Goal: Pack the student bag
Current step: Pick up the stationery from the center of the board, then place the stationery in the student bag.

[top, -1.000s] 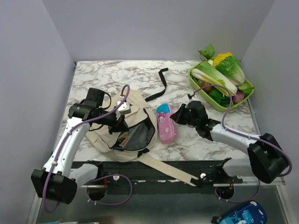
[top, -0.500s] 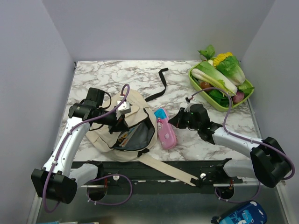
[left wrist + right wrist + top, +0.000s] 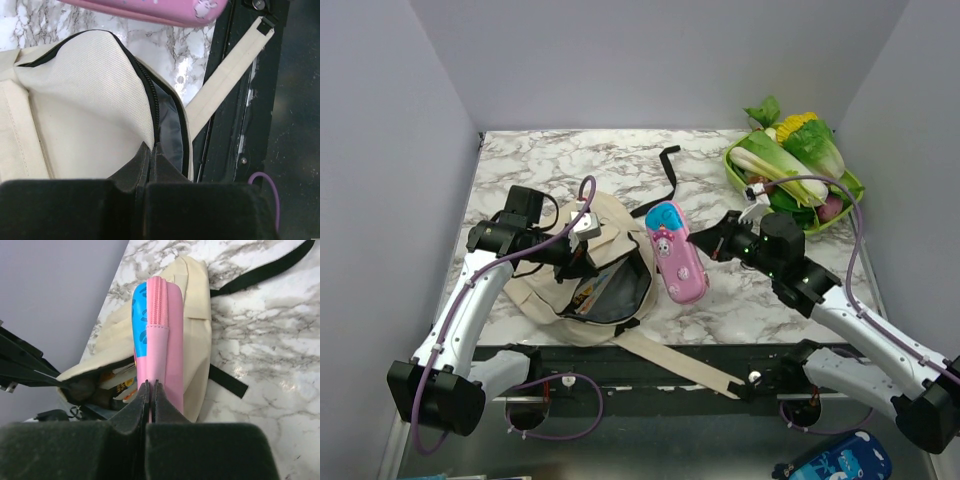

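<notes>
Top external: pink pencil case (image 3: 675,262), flat on surface (image 3: 560,160) a second ago, now lifted, tilted, right jaws clamped on its edge, just beside student bag (image 3: 610,215) at near-left. Left jaws clamped on bag's zip rim, mouth open. Insertion likely next

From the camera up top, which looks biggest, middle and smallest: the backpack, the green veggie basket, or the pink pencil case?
1. backpack: biggest.
2. green veggie basket: a bit smaller. It sits farther back, so these two are close.
3. pink pencil case: clearly smallest, even held up nearer the camera.
</notes>
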